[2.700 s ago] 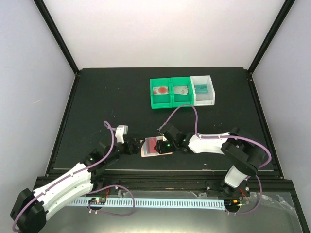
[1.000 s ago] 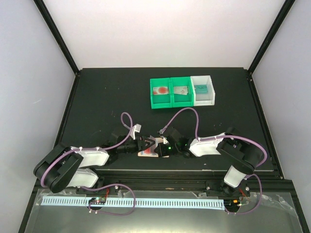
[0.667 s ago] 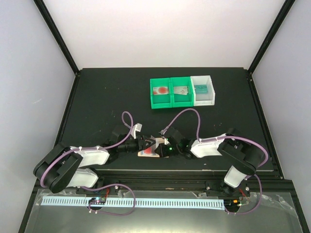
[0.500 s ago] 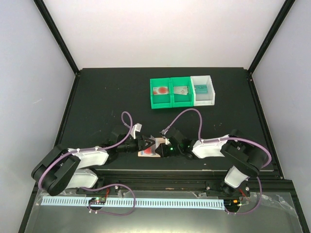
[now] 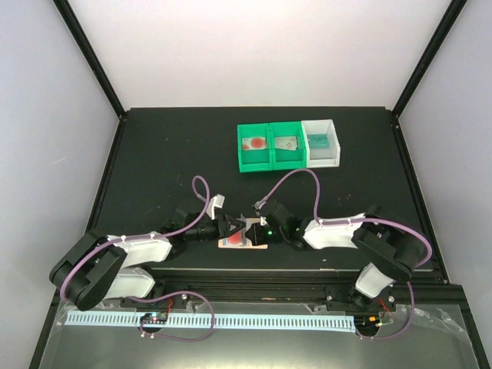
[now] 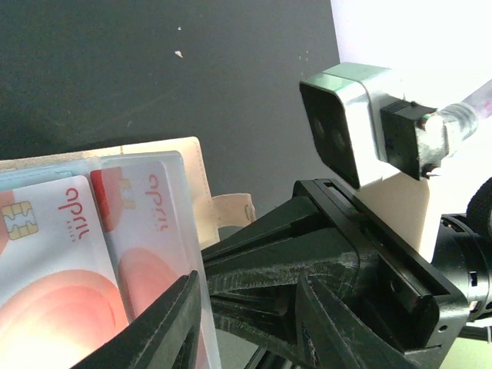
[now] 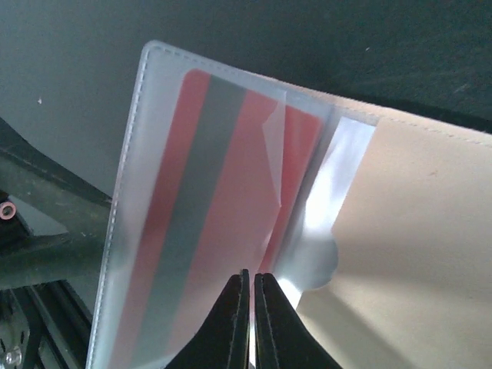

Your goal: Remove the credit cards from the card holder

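Pale walls close in a black counter [image 5: 154,169], and in the overhead view both arms fold in toward its lower middle. Three bins stand in a row at upper centre-right, two green bins [image 5: 269,147] and a white bin [image 5: 321,123], each with a loose card [image 5: 252,143] in it, so part of the job looks done. Between the arms lies the card holder [image 5: 240,242], peach with frosted pockets, and credit cards [image 6: 54,261] with red blotches sit tucked in it. The right tool [image 7: 248,286] is closed to a hairline on the lower edge of a frosted sleeve [image 7: 142,192] carrying a striped card [image 7: 223,177]; whether it grips the card itself or only the sleeve I cannot tell. The left tool [image 5: 229,227] has its jaws apart, one finger [image 6: 165,323] lying over the pocket's edge, grasping nothing that shows. Turning the frosted sleeve over to open the holder seems the step in hand. Next, the right tool should fold the sleeve over to the right, so the holder lies open with the cards still in it.
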Controlling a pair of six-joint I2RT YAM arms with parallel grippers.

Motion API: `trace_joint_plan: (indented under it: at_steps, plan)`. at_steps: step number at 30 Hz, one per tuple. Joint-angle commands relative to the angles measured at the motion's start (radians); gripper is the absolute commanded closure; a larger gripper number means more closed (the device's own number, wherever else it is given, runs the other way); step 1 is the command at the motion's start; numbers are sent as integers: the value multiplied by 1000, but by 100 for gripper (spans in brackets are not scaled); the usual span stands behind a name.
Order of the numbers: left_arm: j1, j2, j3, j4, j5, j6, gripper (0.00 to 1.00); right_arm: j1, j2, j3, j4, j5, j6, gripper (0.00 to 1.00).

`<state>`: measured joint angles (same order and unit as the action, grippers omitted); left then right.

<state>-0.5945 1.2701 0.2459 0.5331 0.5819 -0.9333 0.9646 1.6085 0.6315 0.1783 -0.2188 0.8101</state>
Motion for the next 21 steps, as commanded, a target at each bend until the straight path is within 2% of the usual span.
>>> trace_joint_plan:
  at_steps: [1,10,14,21]
  plan:
    - [3,35,3,62,32,0,65,5,-49,-11,-17,90,-14,93]
    - [-8,57,23,71,42,-8,65,5,-235,-61,-151,236,-18,89]
    - [-26,88,33,142,75,-39,65,5,-295,-70,-193,253,-27,87]
    - [-52,133,41,158,86,-35,65,5,-351,-77,-202,251,-11,85]
